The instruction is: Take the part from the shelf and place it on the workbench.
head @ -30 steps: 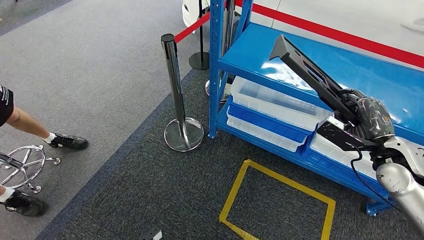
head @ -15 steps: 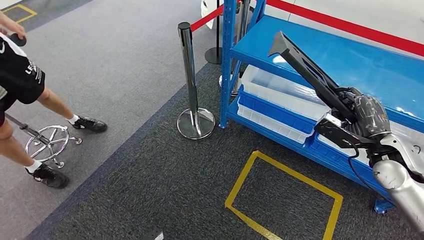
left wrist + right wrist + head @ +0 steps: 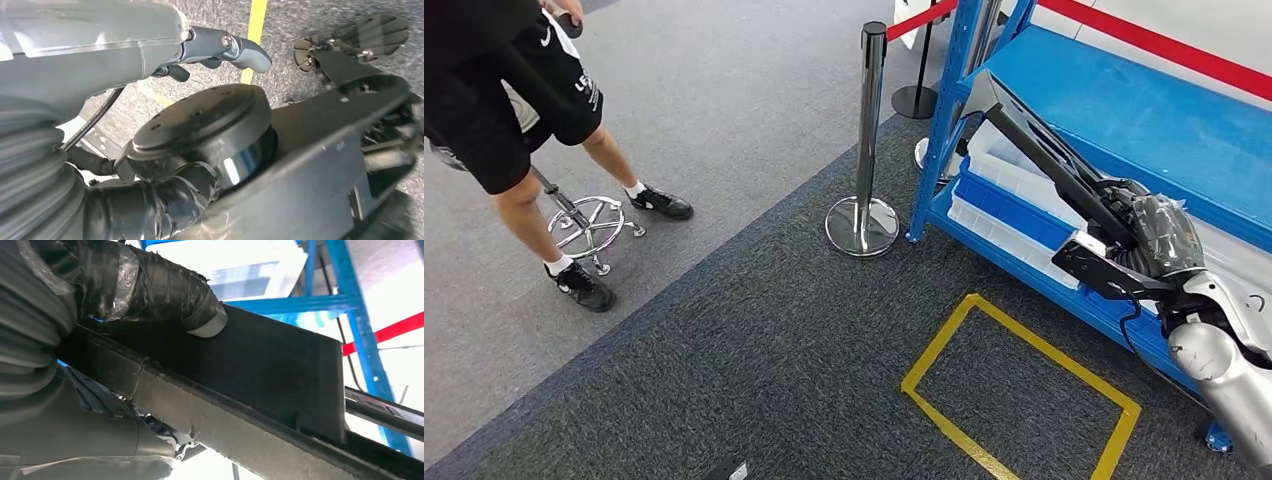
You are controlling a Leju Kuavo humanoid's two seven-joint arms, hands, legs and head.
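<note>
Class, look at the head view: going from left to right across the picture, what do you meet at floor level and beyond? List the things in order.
Person → stool base → chrome stanchion post → blue shelf upright → long black part → right robot hand holding that part.

blue shelf [image 3: 1124, 110] | lower tier: white bins [image 3: 1024, 185] | floor [image 3: 754, 350]: stanchion base [image 3: 862, 226]

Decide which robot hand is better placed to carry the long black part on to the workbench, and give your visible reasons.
Right. The right robot hand already grips the part, lifted off the shelf. The left robot hand hangs over the floor, close against a black housing.
</note>
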